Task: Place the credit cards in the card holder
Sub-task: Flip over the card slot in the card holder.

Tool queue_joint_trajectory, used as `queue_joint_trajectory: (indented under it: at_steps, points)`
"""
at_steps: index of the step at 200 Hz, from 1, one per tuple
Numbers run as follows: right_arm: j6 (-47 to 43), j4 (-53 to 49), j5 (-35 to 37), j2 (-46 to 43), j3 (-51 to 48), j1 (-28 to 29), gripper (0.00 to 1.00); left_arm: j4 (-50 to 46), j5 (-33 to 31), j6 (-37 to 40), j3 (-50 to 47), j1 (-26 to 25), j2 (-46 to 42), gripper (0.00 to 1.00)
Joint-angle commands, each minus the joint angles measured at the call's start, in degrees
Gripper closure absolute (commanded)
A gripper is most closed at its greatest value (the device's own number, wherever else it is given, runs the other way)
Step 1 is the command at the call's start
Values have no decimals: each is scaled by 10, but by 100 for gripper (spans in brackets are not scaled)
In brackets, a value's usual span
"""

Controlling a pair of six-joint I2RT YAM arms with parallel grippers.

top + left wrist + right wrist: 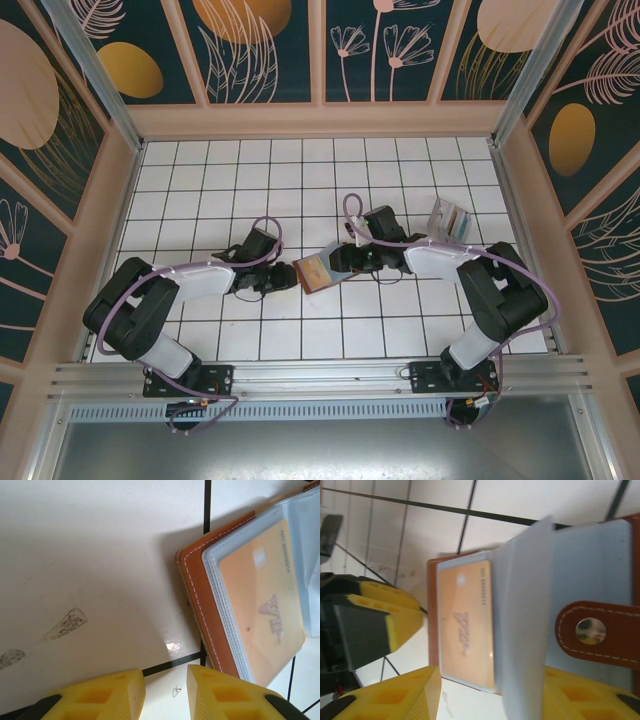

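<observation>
The card holder (314, 271), a brown leather wallet, lies open on the tiles between both arms. An orange card (466, 622) sits inside its clear sleeve (260, 595). Another translucent sleeve page (525, 620) stands up from the middle, and the snap tab (600, 630) lies across the right half. My right gripper (490, 680) is open, its yellow fingers (410, 695) straddling the wallet's near edge. My left gripper (166, 677) is open over bare tile just left of the wallet's stitched edge (200, 610). What look like light blue credit cards (461, 223) lie at the back right.
The left gripper's fingers (380, 615) show close to the wallet's left side in the right wrist view. White tiled floor (250, 180) spreads toward the back, bounded by wooden walls (320, 120).
</observation>
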Motion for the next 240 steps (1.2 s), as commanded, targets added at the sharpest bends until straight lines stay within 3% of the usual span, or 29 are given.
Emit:
queue_joint_trajectory:
  at_steps: [1,51,76,134,174,240]
  points:
    - [11,37,-53,12,3,5,50,36,-110,15,-21,16,39,66]
    - [8,46,-76,42,22,32,51,46,-114,3,-36,22,-1,65]
    - [8,57,-80,57,26,58,51,31,-115,10,-39,35,-30,51]
    - [-10,29,-30,69,34,74,51,7,-119,22,-49,69,-100,49]
    - [-5,39,5,79,15,74,51,42,-77,14,-34,69,-73,45]
    - [22,101,-24,15,-11,71,51,68,-68,25,-8,54,-45,34]
